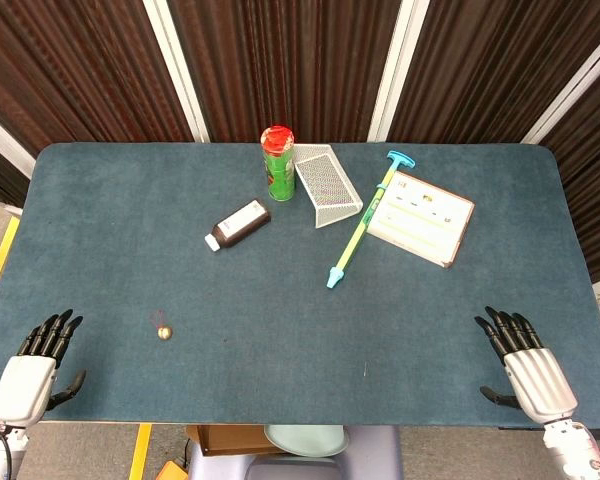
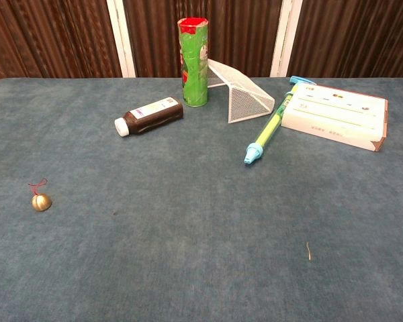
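Nothing's been picked up so far, looks like the very start. Left hand sits at the tabletop's 8 o'clock corner, fingers spread a little and empty; right hand mirrors it at 4 o'clock, also empty. Closest thing to the left hand is the little gold bell, near but not touched. The brown bottle, green can, wire basket, syringe toy and box all lie close together, up around 12 to 1 o'clock.

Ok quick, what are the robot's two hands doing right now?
Left hand: open, holding nothing, resting at the table edge.
Right hand: open, holding nothing, also at the table edge.
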You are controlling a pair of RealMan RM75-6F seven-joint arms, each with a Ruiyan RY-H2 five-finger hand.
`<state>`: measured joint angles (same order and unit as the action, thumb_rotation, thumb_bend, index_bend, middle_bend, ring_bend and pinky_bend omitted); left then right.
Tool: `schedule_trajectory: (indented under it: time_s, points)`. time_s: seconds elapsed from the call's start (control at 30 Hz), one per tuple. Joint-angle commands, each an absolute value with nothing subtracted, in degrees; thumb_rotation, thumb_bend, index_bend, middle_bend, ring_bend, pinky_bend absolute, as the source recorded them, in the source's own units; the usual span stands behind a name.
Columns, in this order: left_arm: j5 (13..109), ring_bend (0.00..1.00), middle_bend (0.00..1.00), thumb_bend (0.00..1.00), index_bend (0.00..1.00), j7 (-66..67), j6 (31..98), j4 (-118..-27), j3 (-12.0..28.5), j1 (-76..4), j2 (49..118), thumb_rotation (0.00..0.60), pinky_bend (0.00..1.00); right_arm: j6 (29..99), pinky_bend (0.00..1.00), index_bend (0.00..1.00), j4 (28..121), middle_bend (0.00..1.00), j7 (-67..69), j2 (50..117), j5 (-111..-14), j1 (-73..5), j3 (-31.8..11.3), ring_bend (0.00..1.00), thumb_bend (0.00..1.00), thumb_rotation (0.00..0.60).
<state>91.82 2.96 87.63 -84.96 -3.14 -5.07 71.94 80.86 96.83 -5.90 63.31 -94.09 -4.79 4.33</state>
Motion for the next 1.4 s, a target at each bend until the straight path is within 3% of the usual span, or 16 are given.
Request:
schedule_trajectory:
  time_s: [0.03,0.07,0.1,0.13,0.17,0.2,0.27,0.47,0.57,0.97,1.4]
  points:
    - [92.94,0.04,0.04,0.37,0.01,3.06,88.25,-83.90,-2.62,-5.46,73.51,0.600,0.21,80.72,0.00,0.00,97.01,0.00,-5.98,63.36,-94.15,-4.89,4.26,0.00,0.18,0.600]
    - [95.19,0.17,0.16,0.37,0.06,2.88,90.09,-81.61,-1.91,-6.06,75.52,0.600,0.40,80.69,0.00,0.00,97.00,0.00,-5.99,63.54,-94.26,-4.97,4.18,0.00,0.18,0.600]
    - [97.53,0.39,0.36,0.37,0.15,1.29,91.86,-78.89,-1.43,-6.76,77.61,0.600,0.65,80.55,0.00,0.00,96.98,0.00,-6.08,63.63,-94.42,-5.05,4.25,0.00,0.18,0.600]
    - [98.90,0.56,0.52,0.37,0.23,-1.46,92.96,-76.33,-1.12,-7.38,79.92,0.600,0.80,80.43,0.00,0.00,97.01,0.00,-6.06,63.68,-94.70,-5.13,4.36,0.00,0.18,0.600]
    - [100.19,0.80,0.75,0.38,0.37,-4.54,92.99,-73.17,-1.19,-8.38,82.53,0.600,0.97,80.43,0.00,0.00,96.98,0.00,-5.96,63.81,-95.03,-5.21,4.40,0.00,0.18,0.600]
    - [100.71,0.89,0.86,0.38,0.44,-5.53,92.15,-71.02,-1.30,-9.23,84.06,0.600,1.00,80.36,0.00,0.00,96.89,0.00,-6.05,63.91,-95.10,-5.27,4.38,0.00,0.18,0.600]
    - [100.62,0.97,0.95,0.38,0.49,-5.11,88.14,-67.76,-1.39,-11.42,86.65,0.600,1.00,79.76,0.00,0.00,96.82,0.00,-6.39,64.21,-94.69,-5.52,4.20,0.00,0.18,0.600]
    - [99.20,1.00,1.00,0.39,0.49,-2.51,82.99,-64.47,-0.36,-14.30,90.00,0.600,1.00,79.10,0.00,0.00,97.01,0.00,-6.45,64.44,-94.73,-5.92,4.17,0.00,0.18,0.600]
    - [97.19,1.00,1.00,0.39,0.49,-2.58,77.37,-60.99,1.17,-17.82,93.76,0.600,1.00,78.60,0.00,0.00,96.73,0.00,-6.77,64.89,-94.01,-6.17,3.77,0.00,0.18,0.600]
    - [94.26,1.00,1.00,0.40,0.46,-3.37,74.22,-51.72,1.77,-20.78,98.67,0.600,1.00,77.65,0.00,0.00,96.72,0.00,-6.80,65.03,-92.76,-6.72,3.26,0.00,0.18,0.600]
    - [93.42,1.00,1.00,0.41,0.49,-3.26,74.61,-51.31,0.32,-20.96,98.06,0.600,1.00,77.63,0.00,0.00,96.81,0.00,-7.25,65.24,-92.39,-6.75,3.20,0.00,0.18,0.600]
